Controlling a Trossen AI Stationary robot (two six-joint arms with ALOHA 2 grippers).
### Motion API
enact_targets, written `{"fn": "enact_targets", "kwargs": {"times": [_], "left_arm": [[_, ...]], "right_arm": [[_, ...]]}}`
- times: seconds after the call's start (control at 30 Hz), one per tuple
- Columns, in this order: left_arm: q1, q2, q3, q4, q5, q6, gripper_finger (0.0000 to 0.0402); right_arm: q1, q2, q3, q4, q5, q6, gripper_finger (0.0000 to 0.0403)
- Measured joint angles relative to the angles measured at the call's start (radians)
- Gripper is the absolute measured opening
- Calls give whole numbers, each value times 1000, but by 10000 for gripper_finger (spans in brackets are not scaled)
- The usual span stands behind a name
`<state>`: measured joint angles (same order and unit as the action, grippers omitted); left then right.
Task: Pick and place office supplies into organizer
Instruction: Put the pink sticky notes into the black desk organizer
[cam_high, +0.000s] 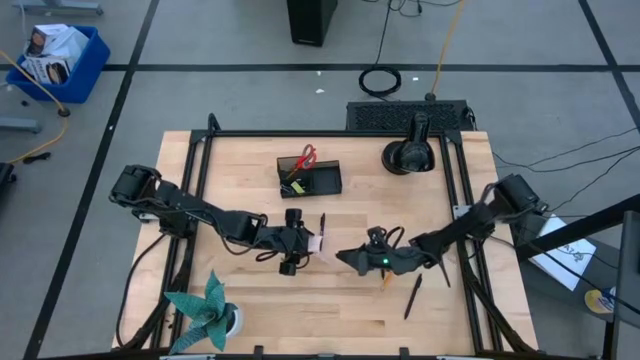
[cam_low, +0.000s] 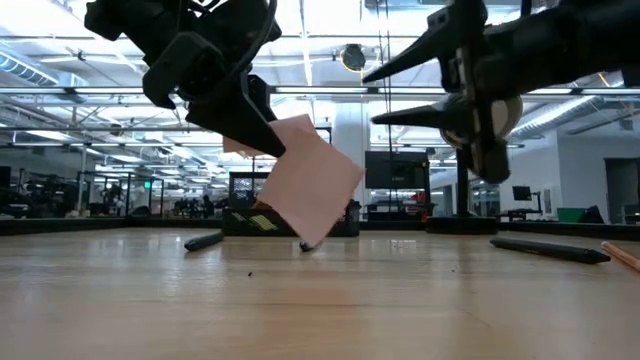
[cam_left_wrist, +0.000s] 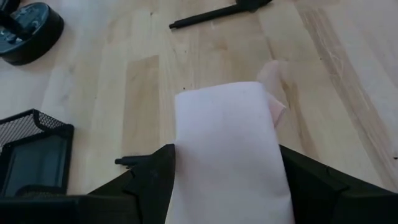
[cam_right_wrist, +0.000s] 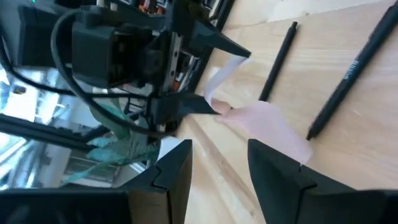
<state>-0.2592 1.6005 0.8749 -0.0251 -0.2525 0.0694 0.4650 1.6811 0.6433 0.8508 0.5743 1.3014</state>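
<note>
My left gripper (cam_high: 306, 243) is mid-table, shut on the pink sticky-note pad (cam_left_wrist: 229, 143), also seen in the low view (cam_low: 312, 188). My right gripper (cam_high: 345, 257) is just to the pad's right, open and empty, its fingers (cam_right_wrist: 176, 174) pointing at the pad (cam_right_wrist: 264, 121). The black organizer (cam_high: 312, 178) sits farther back with red-handled scissors (cam_high: 306, 157) standing in its cup. One black pen (cam_high: 322, 223) lies just beyond the pad, another (cam_high: 412, 296) lies near the right arm, and an orange pencil (cam_high: 385, 281) lies beside it. My left gripper pinches the pad between its two fingers (cam_left_wrist: 152, 180), one on each side edge, at the pad's near end (cam_left_wrist: 186, 186). The fingers slant down from the table's left. The pad hangs tilted below them; whether its lower corner (cam_low: 306, 243) touches the table, I cannot tell.
A round black object with an upright post (cam_high: 408, 155) stands at the far right of the table. A teal paper plant (cam_high: 205, 310) stands at the near left corner. Bare wood (cam_high: 300, 310) lies along the near edge.
</note>
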Motion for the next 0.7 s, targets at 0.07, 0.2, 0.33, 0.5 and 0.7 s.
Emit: {"fn": "enact_targets", "kwargs": {"times": [0.07, 0.2, 0.33, 0.5, 0.7], "left_arm": [[0, 0, 0, -3, -2, -3, 250], [-3, 0, 0, -5, -3, 9, 250], [-4, 0, 0, -3, -3, 7, 250], [-4, 0, 0, -2, -2, 4, 250], [-3, 0, 0, -1, 40, -2, 250]], "right_arm": [[-3, 21, 2, 31, -1, 1, 146], [-1, 48, 2, 73, -4, -3, 144], [-7, 51, 2, 74, -113, -115, 146], [10, 50, 2, 79, -208, -450, 146], [36, 45, 1, 75, -181, -937, 148]]}}
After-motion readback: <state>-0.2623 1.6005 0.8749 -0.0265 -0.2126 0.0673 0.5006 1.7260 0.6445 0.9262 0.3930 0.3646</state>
